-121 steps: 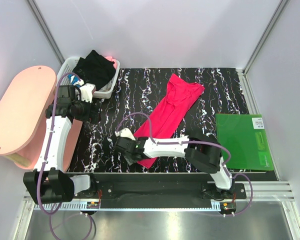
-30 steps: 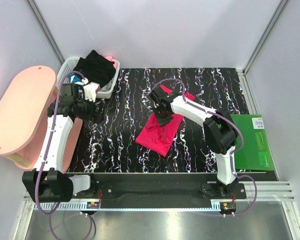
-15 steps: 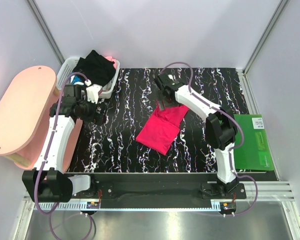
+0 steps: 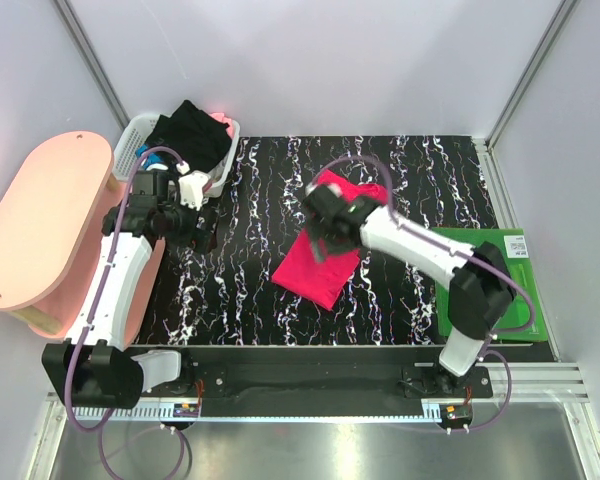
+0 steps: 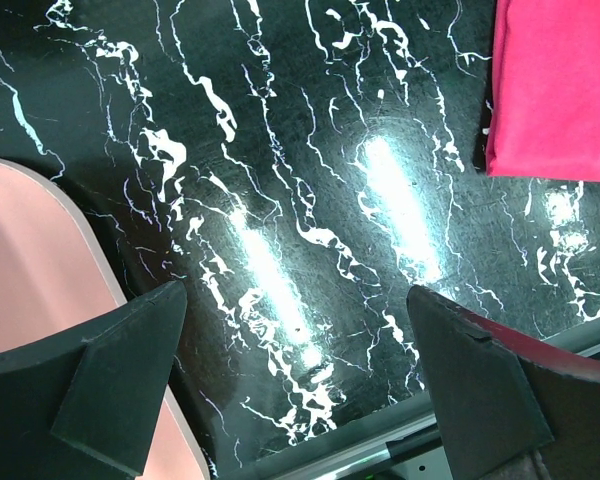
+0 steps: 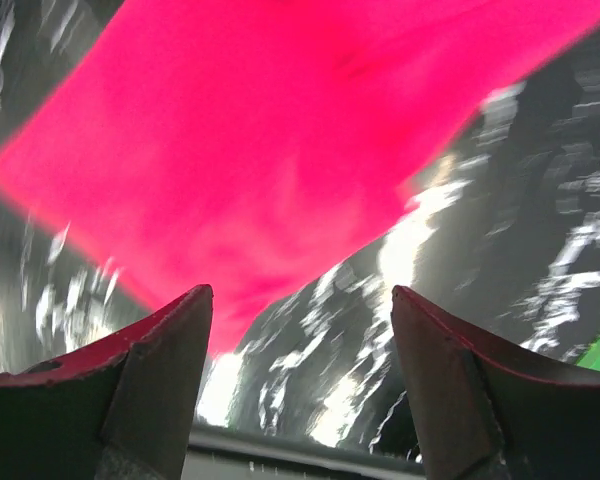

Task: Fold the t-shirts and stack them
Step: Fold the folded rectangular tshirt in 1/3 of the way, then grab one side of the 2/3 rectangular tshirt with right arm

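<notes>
The pinkish-red t-shirt (image 4: 320, 265) lies folded over in the middle of the black marbled table, one end reaching back under my right arm. My right gripper (image 4: 322, 235) hovers open and empty over the shirt's near half. In the right wrist view the shirt (image 6: 270, 130) fills the top, and the gripper (image 6: 300, 300) hangs over its edge. My left gripper (image 4: 202, 232) is open and empty over bare table to the shirt's left; its wrist view (image 5: 295, 295) shows the shirt's edge (image 5: 560, 90) at top right. The black t-shirt (image 4: 190, 135) is piled in the basket.
A white slotted basket (image 4: 220, 180) stands at the back left. A pink oval board (image 4: 45, 225) lies along the left side, also in the left wrist view (image 5: 30, 290). A green mat (image 4: 485, 285) lies at the right under my right arm's elbow.
The right gripper carried the shirt's near end back over its far half, let go, and has now lifted off the fold. The left gripper crept right.
</notes>
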`<act>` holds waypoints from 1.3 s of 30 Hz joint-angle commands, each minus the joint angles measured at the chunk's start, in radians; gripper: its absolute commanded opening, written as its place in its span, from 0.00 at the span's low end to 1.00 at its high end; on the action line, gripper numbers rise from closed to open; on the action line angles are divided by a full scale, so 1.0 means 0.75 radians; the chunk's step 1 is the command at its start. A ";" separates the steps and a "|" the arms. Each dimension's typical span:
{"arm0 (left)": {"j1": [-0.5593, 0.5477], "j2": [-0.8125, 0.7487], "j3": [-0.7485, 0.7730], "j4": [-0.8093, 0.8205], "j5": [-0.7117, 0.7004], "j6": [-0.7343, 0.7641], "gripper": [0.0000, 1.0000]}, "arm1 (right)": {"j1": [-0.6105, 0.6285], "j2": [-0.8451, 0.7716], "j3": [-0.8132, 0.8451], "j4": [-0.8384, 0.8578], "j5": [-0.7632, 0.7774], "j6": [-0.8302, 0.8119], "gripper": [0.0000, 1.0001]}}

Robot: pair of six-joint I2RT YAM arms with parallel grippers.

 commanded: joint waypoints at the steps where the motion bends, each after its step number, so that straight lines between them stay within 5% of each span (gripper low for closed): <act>1: -0.005 -0.001 0.038 0.022 -0.005 -0.028 0.99 | 0.311 -0.077 -0.140 0.078 0.248 -0.081 0.82; 6: -0.003 0.034 0.061 0.024 0.007 -0.056 0.99 | 0.648 0.006 -0.193 0.076 0.558 -0.113 0.86; 13: -0.003 0.046 0.091 0.018 -0.003 -0.069 0.99 | 0.843 0.221 -0.148 0.066 0.799 -0.068 0.87; 30: -0.003 0.044 0.138 0.005 -0.006 -0.065 0.99 | 0.839 0.565 -0.050 0.201 0.863 -0.076 0.84; 39: -0.003 0.038 0.151 0.003 -0.012 -0.065 0.99 | 0.782 0.581 -0.146 0.270 0.814 -0.063 0.57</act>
